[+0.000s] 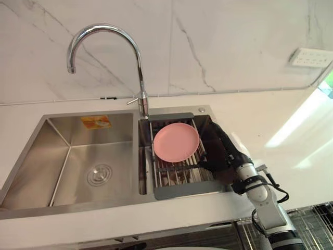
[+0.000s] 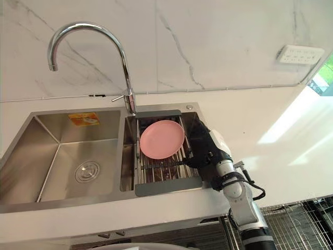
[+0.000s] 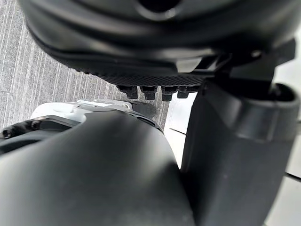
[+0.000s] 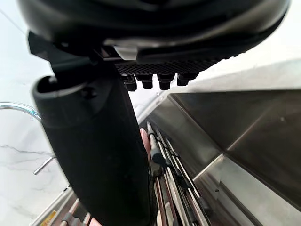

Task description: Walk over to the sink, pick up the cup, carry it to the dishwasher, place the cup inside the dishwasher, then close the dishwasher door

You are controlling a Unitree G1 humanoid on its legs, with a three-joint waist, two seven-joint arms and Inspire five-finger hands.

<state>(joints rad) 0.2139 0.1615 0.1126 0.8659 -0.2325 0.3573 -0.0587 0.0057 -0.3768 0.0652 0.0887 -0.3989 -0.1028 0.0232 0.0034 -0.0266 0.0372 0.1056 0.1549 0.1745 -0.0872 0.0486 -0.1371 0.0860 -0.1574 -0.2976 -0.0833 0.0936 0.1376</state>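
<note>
At the right basin of the steel sink (image 1: 78, 207), the robot's right hand (image 1: 223, 148) is reaching in over the front edge of the white counter (image 1: 270, 120). It is lying between the rack (image 1: 177, 177) and the basin's right wall, its fingers (image 4: 146, 81) stretching out straight toward the back of the basin while the thumb (image 4: 99, 155) is standing off on the rack's side. The hand is clasping nothing that can be seen, and where the cup is cannot be told, the space under the palm being dark. A pink plate (image 1: 176, 142) is resting on the rack's far half, just below the faucet (image 1: 138, 57), which is rising from the sink's back rim and arching over the left basin. That basin is showing a round drain (image 1: 99, 174) in its bottom and an orange sticker (image 1: 95, 122) on its back wall. A white socket (image 1: 310, 57) is sitting on the marble wall (image 1: 223, 41) above the counter's far right corner. Below the counter's front edge, at the right, a wire basket (image 1: 312, 224) is showing. The left hand (image 3: 141, 47) is hanging over a grey plank floor (image 3: 42, 80), its fingers (image 3: 148, 90) relaxed and holding nothing.
</note>
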